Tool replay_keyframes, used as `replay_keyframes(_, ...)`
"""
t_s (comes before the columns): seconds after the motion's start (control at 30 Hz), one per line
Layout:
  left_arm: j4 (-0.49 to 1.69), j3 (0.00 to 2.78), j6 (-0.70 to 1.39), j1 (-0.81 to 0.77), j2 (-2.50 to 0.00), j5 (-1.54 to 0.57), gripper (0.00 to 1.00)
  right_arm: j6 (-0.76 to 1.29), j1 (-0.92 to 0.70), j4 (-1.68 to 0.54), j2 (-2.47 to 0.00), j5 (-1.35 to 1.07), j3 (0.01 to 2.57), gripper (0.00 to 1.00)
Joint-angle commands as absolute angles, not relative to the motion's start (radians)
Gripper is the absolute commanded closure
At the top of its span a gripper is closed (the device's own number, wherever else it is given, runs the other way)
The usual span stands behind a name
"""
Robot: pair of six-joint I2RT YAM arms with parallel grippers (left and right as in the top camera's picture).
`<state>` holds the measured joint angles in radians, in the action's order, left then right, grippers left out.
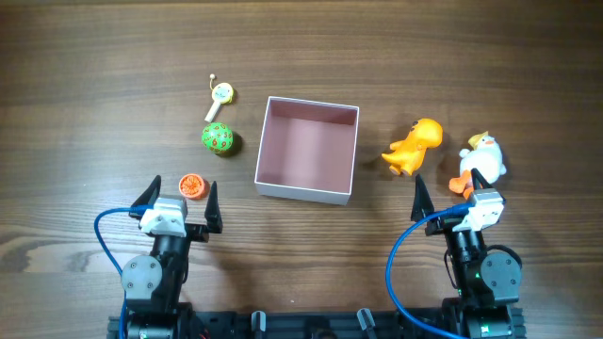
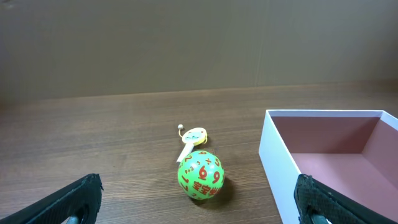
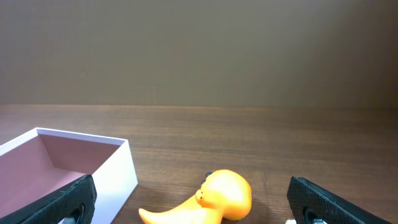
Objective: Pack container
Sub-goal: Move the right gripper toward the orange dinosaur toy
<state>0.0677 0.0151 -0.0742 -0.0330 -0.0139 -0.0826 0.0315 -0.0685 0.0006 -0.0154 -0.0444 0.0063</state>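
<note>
While both claws are waiting with fingers spread wide, gripping nothing, the packing is looking unstarted: the box [image 1: 308, 141] is sitting empty, ahead of and between the left claw [image 1: 181, 193] and the right claw [image 1: 449, 200]. Five toys are lying outside it: an orange disc [image 1: 192, 185] just by the left claw's fingertips, a green ball [image 1: 218, 139] and a small rattle [image 1: 220, 95] beyond it, and a yellow dinosaur [image 1: 415, 146] and a white duck [image 1: 480, 162] just ahead of the right claw. Everything is resting on a dark wood-grain table [image 1: 75, 75]; a plain brown wall [image 2: 186, 43] is standing behind.
</note>
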Motion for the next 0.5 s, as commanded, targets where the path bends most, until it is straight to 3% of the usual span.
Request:
replay_keyframes(0.0, 0.069, 0.006, -0.094, -0.037, -0.007, -0.077, 0.0, 0.027, -0.066, 0.003, -0.014, -0.046, 0.005, 0.0)
replay_keyframes(0.3, 0.069, 0.006, -0.094, -0.037, -0.007, -0.077, 0.0, 0.161, -0.066, 0.052, -0.014, -0.056, 0.021, 0.0)
replay_keyframes(0.47, 0.069, 0.006, -0.094, -0.037, -0.007, -0.077, 0.0, 0.078, -0.066, 0.024, -0.046, -0.066, 0.168, 0.0)
